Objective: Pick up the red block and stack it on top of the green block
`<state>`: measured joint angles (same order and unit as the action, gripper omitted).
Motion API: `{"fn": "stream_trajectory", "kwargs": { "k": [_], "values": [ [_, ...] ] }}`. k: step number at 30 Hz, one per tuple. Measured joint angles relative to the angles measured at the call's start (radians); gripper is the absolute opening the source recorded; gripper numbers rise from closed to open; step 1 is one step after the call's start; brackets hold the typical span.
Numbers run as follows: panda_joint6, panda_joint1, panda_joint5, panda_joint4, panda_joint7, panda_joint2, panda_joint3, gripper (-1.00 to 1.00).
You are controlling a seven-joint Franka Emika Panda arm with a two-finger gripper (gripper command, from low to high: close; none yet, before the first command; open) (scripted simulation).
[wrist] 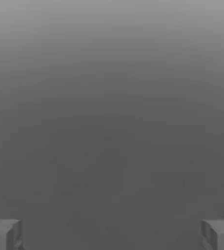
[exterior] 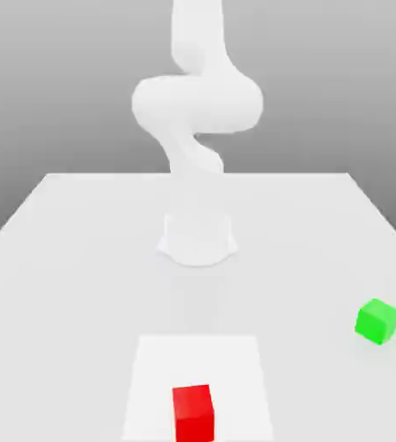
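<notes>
Soft, even, bright light; faint shadows; blurred edges.

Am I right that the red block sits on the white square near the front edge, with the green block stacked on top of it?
Not quite. The red block does sit on the white square, but the green block is not on it: it rests on the table apart, toward the exterior view's right. The exterior view shows this.
</notes>
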<state>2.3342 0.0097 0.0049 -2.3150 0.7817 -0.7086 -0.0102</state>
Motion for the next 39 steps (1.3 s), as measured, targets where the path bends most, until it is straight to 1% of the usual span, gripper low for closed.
{"fn": "stream_trajectory", "kwargs": {
  "k": [16, 24, 29, 30, 36, 39],
  "values": [
    [0.219, 0.037, 0.037, -0.096, -0.121, 0.586, -0.041, 0.0],
    [0.328, 0.037, 0.027, -0.144, -0.161, 0.875, -0.044, 0.0],
    [0.46, 0.026, 0.035, -0.13, -0.174, 1.057, -0.032, 0.0],
    [0.485, 0.023, 0.038, -0.126, -0.177, 1.087, -0.028, -1.0],
    [0.497, 0.021, 0.039, -0.123, -0.178, 1.102, -0.026, -1.0],
    [0.444, 0.025, 0.03, -0.133, -0.171, 1.039, -0.032, -1.0]
  ]
}}
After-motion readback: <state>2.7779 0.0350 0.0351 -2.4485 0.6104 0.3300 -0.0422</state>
